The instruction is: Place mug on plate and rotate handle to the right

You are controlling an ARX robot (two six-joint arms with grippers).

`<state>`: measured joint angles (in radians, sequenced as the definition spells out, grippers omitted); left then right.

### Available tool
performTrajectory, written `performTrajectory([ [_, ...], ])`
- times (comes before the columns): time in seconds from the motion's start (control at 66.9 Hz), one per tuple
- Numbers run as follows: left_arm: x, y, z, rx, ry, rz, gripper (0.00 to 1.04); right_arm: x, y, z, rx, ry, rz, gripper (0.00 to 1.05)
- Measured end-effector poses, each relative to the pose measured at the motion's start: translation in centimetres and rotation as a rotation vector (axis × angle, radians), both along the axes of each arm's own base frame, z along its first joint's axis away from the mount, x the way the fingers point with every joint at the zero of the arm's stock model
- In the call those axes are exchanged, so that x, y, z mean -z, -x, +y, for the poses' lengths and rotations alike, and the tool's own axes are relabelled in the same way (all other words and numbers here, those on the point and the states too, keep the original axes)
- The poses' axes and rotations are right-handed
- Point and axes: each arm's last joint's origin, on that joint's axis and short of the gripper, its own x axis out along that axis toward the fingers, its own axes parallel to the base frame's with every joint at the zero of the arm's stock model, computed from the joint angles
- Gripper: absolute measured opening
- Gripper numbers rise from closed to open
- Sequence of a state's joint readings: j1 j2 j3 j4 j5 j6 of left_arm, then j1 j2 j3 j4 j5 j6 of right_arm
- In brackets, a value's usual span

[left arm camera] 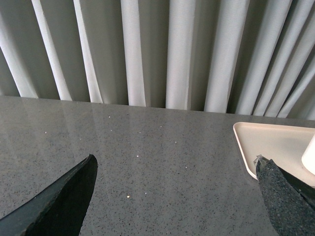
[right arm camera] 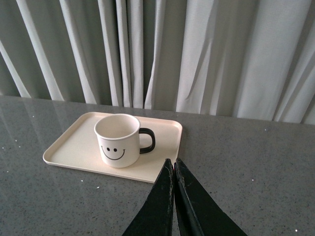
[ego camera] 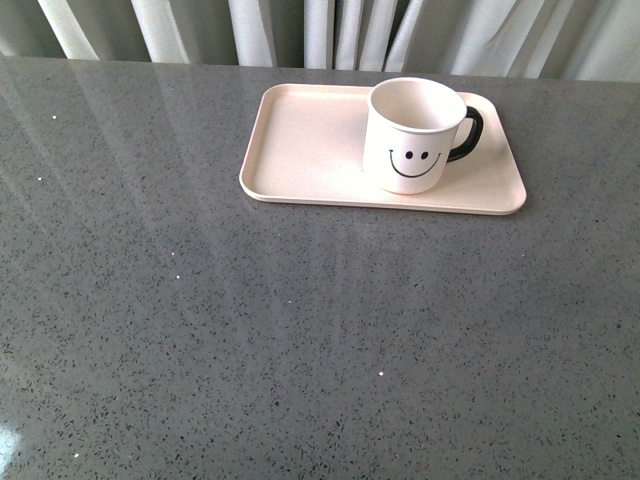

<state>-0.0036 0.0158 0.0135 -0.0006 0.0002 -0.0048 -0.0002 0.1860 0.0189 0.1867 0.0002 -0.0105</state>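
The white mug (ego camera: 414,135) with the black smiley face stands upright on the right half of the pale pink plate (ego camera: 300,140). Its black handle (ego camera: 469,133) points right. Neither arm shows in the front view. In the right wrist view the mug (right arm camera: 117,140) and plate (right arm camera: 69,147) lie ahead, with the handle (right arm camera: 148,139) toward my right gripper (right arm camera: 173,162), which is shut and empty, apart from the plate's near edge. My left gripper (left arm camera: 174,164) is open and empty over bare table; the plate's corner (left arm camera: 266,142) and a sliver of the mug (left arm camera: 310,156) show by one finger.
The grey speckled table (ego camera: 300,330) stretches wide in front of the plate. Pale curtains (ego camera: 330,30) hang along the table's far edge, close behind the plate.
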Motion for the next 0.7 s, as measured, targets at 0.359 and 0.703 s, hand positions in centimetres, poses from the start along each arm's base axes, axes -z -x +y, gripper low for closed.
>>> performTrajectory([
  [0.359, 0.0, 0.0, 0.0, 0.000, 0.000, 0.000, 0.95, 0.3, 1.2, 0.0, 0.000, 0.000, 0.006, 0.14],
  [0.703, 0.0, 0.0, 0.0, 0.000, 0.000, 0.000, 0.95, 0.3, 1.2, 0.0, 0.000, 0.000, 0.005, 0.77],
])
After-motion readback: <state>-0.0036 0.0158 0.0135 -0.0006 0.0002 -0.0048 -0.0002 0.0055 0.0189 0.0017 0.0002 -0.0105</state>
